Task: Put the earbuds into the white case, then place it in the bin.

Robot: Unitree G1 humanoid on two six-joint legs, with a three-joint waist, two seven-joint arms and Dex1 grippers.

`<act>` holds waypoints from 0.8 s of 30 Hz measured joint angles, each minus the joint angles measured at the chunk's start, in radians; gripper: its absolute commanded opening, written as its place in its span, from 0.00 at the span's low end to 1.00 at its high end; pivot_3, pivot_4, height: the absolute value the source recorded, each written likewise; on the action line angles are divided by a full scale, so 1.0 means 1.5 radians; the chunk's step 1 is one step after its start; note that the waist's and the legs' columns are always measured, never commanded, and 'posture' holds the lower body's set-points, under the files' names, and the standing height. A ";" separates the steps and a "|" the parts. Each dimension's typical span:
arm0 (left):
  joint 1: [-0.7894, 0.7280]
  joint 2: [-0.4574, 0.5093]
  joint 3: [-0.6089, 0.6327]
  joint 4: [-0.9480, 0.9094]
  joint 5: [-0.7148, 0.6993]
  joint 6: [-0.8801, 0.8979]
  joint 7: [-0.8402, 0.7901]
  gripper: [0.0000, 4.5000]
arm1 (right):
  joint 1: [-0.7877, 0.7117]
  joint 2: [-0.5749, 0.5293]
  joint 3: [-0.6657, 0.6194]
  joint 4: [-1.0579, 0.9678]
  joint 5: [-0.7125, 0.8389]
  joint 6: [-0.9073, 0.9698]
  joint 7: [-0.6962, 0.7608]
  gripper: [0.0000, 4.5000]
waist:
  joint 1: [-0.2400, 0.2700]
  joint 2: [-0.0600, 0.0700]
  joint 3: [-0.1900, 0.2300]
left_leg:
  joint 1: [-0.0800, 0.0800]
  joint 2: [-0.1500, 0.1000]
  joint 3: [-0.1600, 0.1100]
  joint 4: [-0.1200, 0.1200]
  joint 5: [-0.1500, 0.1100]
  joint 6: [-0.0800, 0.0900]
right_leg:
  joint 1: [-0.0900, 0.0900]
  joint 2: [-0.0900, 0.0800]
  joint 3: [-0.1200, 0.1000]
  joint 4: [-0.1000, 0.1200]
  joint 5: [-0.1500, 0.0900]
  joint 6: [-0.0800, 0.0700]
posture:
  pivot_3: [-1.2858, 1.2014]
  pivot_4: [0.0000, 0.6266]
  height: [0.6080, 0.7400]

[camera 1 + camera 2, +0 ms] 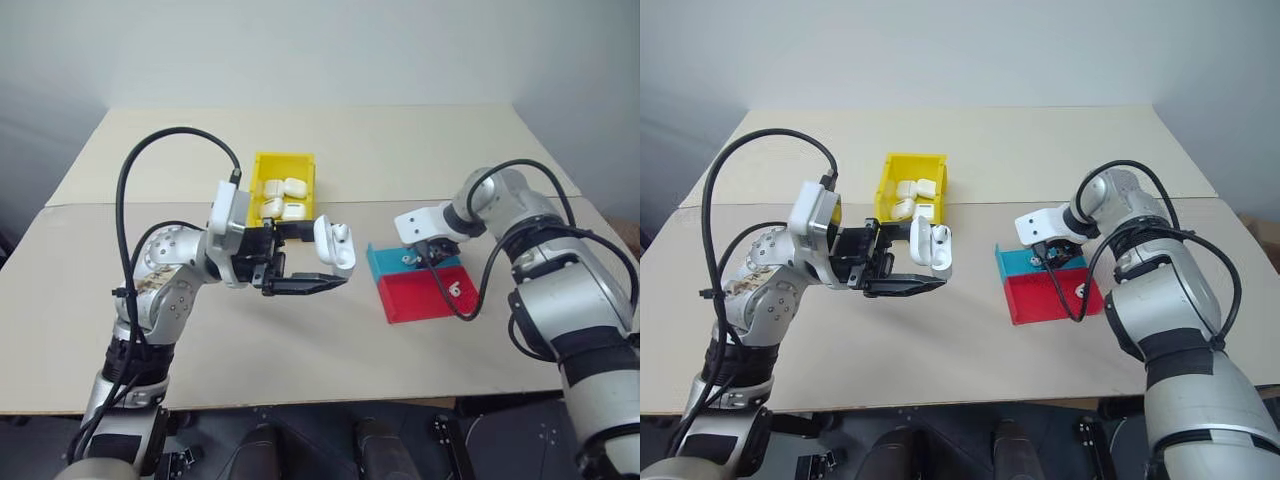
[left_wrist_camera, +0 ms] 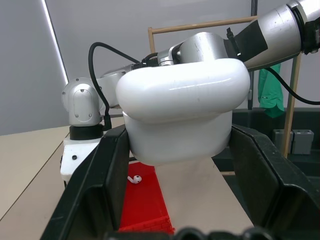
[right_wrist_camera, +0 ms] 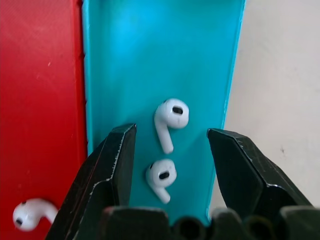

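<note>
Right gripper point(image 3: 170, 150): fingers spread, pointing down over the teal half of the tray, nothing held.
Earbuds point(image 3: 170, 120): two lie on the teal section between the spread fingers; a third point(image 3: 31, 212) lies on the red section.
Tray point(image 1: 415, 295): flat, teal half and red half, on the table at the robot's right.
Left gripper point(image 1: 322, 262): pinching the white case point(image 1: 335, 245), held above the table with its lid open.
Bin point(image 1: 262, 165): yellow, just beyond the left gripper, several white cases inside.
Table point(image 1: 300, 350): beige.
</note>
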 measured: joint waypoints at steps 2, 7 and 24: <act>0.000 0.001 0.000 -0.003 -0.002 0.000 0.001 0.61 | 0.000 0.001 0.000 0.001 -0.005 0.000 -0.009 0.63 | 0.001 0.000 0.000 | 0.000 0.000 0.000 0.000 0.000 0.000 | 0.000 0.000 0.000 0.000 0.000 0.000 | 0.52 0.24 1.00; 0.004 0.005 0.000 -0.005 -0.011 0.001 0.007 0.61 | 0.000 0.001 0.000 0.002 -0.012 0.001 -0.020 0.63 | 0.001 0.000 0.000 | 0.000 0.000 0.000 0.000 0.000 0.000 | 0.000 0.000 0.000 0.000 0.000 0.000 | 0.52 0.24 1.00; 0.008 0.021 0.000 -0.011 -0.016 0.012 0.000 0.61 | 0.006 0.001 -0.027 0.004 0.003 0.035 0.001 0.14 | 0.001 0.000 0.000 | 0.000 0.000 0.000 0.000 0.000 0.000 | 0.000 0.000 0.000 0.000 0.000 0.000 | 0.52 0.24 1.00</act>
